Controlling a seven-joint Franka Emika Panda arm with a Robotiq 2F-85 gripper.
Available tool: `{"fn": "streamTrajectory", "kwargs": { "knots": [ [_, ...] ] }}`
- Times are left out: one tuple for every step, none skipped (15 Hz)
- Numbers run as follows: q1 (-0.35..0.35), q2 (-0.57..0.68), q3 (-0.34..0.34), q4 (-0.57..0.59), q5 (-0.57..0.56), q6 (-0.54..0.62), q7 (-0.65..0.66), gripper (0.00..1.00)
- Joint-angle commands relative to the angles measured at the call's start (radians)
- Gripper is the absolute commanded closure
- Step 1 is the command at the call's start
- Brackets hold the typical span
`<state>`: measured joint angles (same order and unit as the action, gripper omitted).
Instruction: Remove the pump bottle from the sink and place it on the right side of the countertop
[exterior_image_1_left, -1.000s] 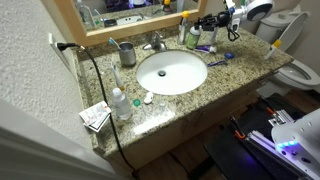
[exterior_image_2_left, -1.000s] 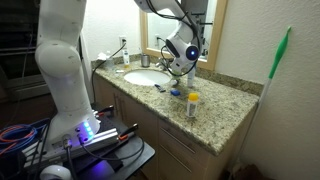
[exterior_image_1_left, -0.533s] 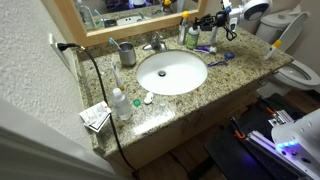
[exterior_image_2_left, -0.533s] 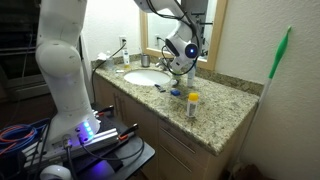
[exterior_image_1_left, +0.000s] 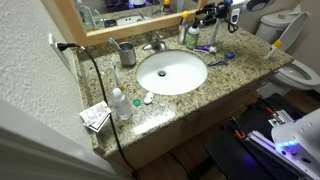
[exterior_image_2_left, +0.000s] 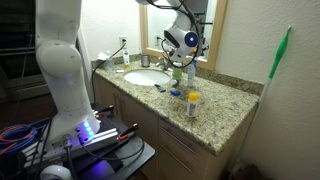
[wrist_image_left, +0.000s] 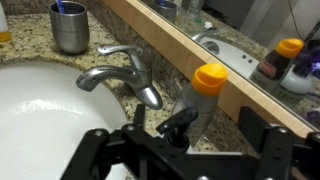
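Observation:
The pump bottle (wrist_image_left: 172, 122) shows its black pump head just below the wrist camera. It stands upright on the granite countertop (exterior_image_1_left: 235, 60), to the right of the faucet and outside the sink (exterior_image_1_left: 172, 72). Both exterior views show the bottle (exterior_image_1_left: 191, 37) (exterior_image_2_left: 190, 74) by the mirror frame. My gripper (wrist_image_left: 185, 155) hangs above it, open, with the black fingers (wrist_image_left: 95, 150) wide apart on either side of the pump head and clear of it. In the exterior views the gripper (exterior_image_1_left: 212, 17) (exterior_image_2_left: 180, 57) sits just over the bottle.
A clear bottle with an orange cap (wrist_image_left: 205, 90) leans by the mirror frame right behind the pump head. The chrome faucet (wrist_image_left: 118, 80) and a steel cup (wrist_image_left: 70, 28) stand beyond the sink. A small yellow-capped bottle (exterior_image_2_left: 193, 100) stands on the counter, and a toothbrush stands in the cup.
The jaws have gone from shut on the pump bottle to wide open, and the gripper has lifted a little. The bottle stays standing on the counter.

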<state>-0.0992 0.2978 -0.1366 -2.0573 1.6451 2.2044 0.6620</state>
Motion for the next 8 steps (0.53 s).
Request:
{"fn": "streamTrajectory", "kwargs": {
  "knots": [
    [0.002,-0.137,-0.005,-0.073,-0.100,0.012,-0.008,0.00],
    [-0.006,-0.162,-0.008,-0.080,-0.132,-0.009,-0.013,0.00],
    [-0.013,-0.186,-0.012,-0.083,-0.157,-0.024,-0.027,0.00],
    [-0.007,-0.115,-0.001,-0.030,-0.123,-0.004,0.001,0.00],
    [-0.008,-0.143,-0.003,-0.039,-0.140,-0.005,0.001,0.00],
    [-0.009,-0.161,-0.005,-0.048,-0.146,-0.005,0.001,0.00],
    [-0.010,-0.172,-0.005,-0.055,-0.147,-0.005,0.000,0.00],
    [-0.010,-0.175,-0.005,-0.059,-0.147,-0.005,-0.002,0.00]
  ]
}}
